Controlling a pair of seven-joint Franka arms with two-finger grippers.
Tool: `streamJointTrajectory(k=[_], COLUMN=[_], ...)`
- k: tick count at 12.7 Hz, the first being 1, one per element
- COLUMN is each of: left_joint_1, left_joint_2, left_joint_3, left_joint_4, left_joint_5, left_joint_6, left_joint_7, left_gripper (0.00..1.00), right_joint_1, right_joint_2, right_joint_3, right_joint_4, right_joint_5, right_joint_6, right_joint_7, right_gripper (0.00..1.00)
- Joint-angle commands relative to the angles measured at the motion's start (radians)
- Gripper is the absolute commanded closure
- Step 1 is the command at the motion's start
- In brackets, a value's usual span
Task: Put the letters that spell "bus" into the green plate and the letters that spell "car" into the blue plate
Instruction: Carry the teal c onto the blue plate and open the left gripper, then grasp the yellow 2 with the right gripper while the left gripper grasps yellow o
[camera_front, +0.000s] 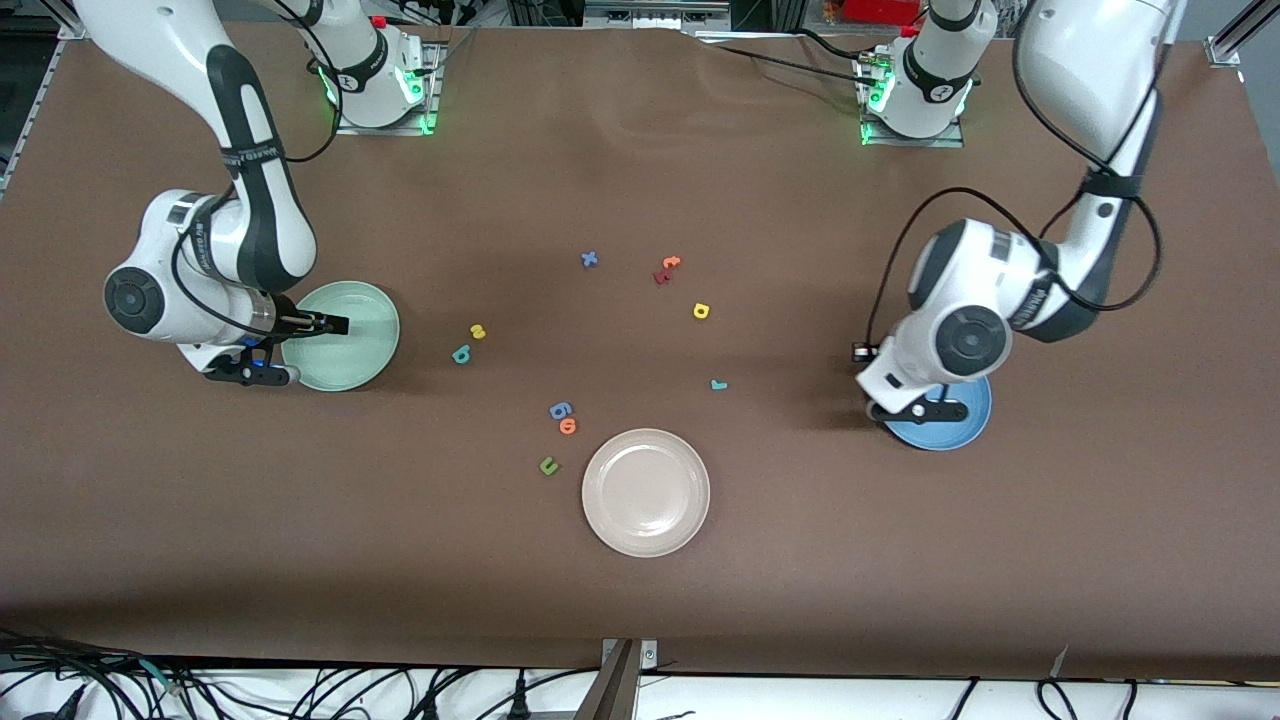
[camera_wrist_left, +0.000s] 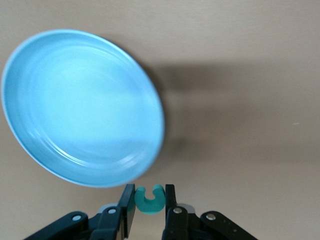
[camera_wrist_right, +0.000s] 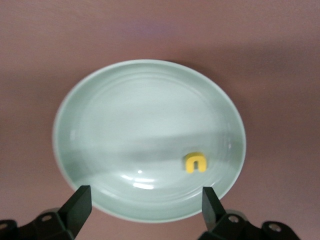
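Observation:
My right gripper (camera_front: 325, 323) hangs open over the green plate (camera_front: 365, 340), with nothing between its fingers (camera_wrist_right: 209, 202). A yellow u (camera_wrist_right: 195, 162) lies in the green plate (camera_wrist_right: 140, 115). My left gripper (camera_wrist_left: 150, 200) is shut on a teal c (camera_wrist_left: 150, 199), just off the rim of the blue plate (camera_wrist_left: 75, 100). In the front view the left gripper (camera_front: 935, 410) is over the edge of the blue plate (camera_front: 965, 425). A yellow s (camera_front: 477, 331) and a teal b (camera_front: 461, 353) lie together on the table. A yellow a (camera_front: 701, 311) and a teal r (camera_front: 718, 384) lie toward the left arm's end.
A beige-white plate (camera_front: 645, 492) sits nearest the front camera. Beside it lie a blue g (camera_front: 560, 410), an orange o (camera_front: 568, 426) and a green u (camera_front: 548, 465). Nearer the bases are a blue x (camera_front: 589, 259), an orange t (camera_front: 671, 262) and a dark red letter (camera_front: 661, 276).

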Motion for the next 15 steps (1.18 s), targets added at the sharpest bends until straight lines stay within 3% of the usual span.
streamJointTrajectory(k=[1, 2, 3, 4, 8, 9, 11, 15], left_joint_1=[0.055, 0.070, 0.078, 0.078, 0.067, 0.064, 0.057, 0.058], left_joint_2=[0.067, 0.099, 0.125, 0.130, 0.118, 0.116, 0.113, 0.110], left_joint_3=[-0.009, -0.008, -0.008, -0.009, -0.026, -0.047, -0.116, -0.259], left_joint_4=[0.054, 0.085, 0.105, 0.106, 0.117, 0.117, 0.113, 0.061], left_joint_5=[0.033, 0.033, 0.036, 0.059, 0.041, -0.015, -0.062, -0.086], left_joint_6=[-0.012, -0.012, -0.012, -0.012, -0.032, -0.033, -0.030, 0.051], left_joint_7=[0.117, 0.143, 0.171, 0.197, 0.168, 0.095, -0.039, -0.283], left_gripper=[0.86, 0.85, 0.68, 0.01, 0.00, 0.00, 0.00, 0.00], right_joint_1=[0.067, 0.108, 0.149, 0.185, 0.280, 0.303, 0.370, 0.387], right_joint_2=[-0.013, -0.012, -0.005, 0.002, 0.062, 0.082, 0.126, 0.136], right_joint_3=[0.013, 0.022, 0.023, 0.023, 0.042, 0.043, 0.045, 0.046], right_joint_4=[0.032, 0.034, 0.034, 0.034, 0.041, 0.041, 0.037, -0.005], right_joint_5=[0.013, 0.013, 0.013, 0.016, 0.150, 0.159, 0.161, 0.162], right_joint_6=[-0.031, -0.006, 0.029, 0.052, 0.163, 0.192, 0.259, 0.292], right_joint_7=[0.168, 0.255, 0.350, 0.448, 0.694, 0.756, 0.866, 0.939], right_gripper=[0.04, 0.04, 0.03, 0.02, 0.01, 0.01, 0.01, 0.01])
